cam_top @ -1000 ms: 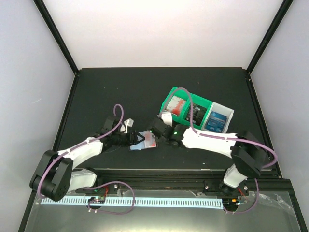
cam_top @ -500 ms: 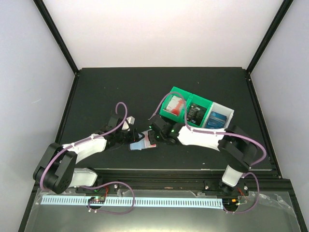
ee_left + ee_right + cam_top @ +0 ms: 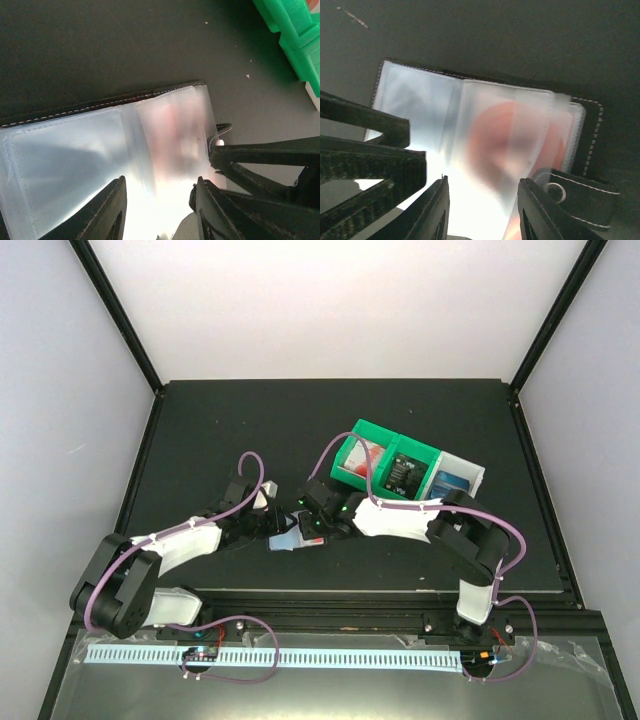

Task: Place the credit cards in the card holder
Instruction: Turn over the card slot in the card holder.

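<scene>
1. The card holder lies open on the counter, close to the near edge and left of its middle. Its clear sleeves face up and its snap tab is thrown out to one side.
2. Through one sleeve a red-and-white card shows as a red blur. We judge it most of the way in, with its tail end toward the right jaws.
3. The right jaws stand at a narrow gap over that tail end; we cannot tell whether they pinch it or only nudge it. The left jaws stand at a similar narrow gap astride the bright sleeve on the opposite side, and we cannot tell whether they grip it.
4. We take the step in hand to be seating this card. The next move calls for a short, flat push along the sleeve while the holder is steadied. The right jaws must then draw back without dragging the card out.
5. Toward the right edge, the green bin holds a second red-and-white card and a black card. The white bin holds a blue card.
6. A second ago the card already lay at the holder's right sleeve; now it is mostly hidden. The right arm has reached further toward the left edge and now covers more of the white bin.
</scene>
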`<action>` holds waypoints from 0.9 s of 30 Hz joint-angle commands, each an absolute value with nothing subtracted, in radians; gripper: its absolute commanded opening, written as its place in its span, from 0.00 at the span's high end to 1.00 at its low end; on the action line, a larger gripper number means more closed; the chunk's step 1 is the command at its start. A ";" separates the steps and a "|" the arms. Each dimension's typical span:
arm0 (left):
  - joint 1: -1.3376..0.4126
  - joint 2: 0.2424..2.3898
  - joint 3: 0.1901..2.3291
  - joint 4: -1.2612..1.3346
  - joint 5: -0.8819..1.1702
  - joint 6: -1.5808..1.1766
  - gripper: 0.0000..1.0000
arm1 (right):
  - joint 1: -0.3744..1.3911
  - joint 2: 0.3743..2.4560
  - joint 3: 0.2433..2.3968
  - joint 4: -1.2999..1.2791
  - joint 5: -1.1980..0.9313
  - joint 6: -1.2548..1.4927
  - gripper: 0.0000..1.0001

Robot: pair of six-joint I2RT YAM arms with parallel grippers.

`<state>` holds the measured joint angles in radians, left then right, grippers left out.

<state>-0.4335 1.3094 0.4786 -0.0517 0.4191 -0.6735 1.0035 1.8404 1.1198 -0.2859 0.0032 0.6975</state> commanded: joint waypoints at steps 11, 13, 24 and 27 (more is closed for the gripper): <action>-0.439 1.319 0.486 -0.047 0.400 -0.653 0.60 | 1.004 1.886 1.197 -0.377 0.071 0.734 0.59; -0.439 1.324 0.485 -0.046 0.400 -0.651 0.60 | 1.005 1.897 1.205 -0.387 0.069 0.741 0.59; -0.439 1.343 0.483 -0.046 0.408 -0.647 0.62 | 1.024 1.908 1.247 -0.498 0.216 0.777 0.56; -0.438 1.342 0.484 -0.046 0.415 -0.646 0.63 | 1.033 1.903 1.251 -0.521 0.248 0.790 0.55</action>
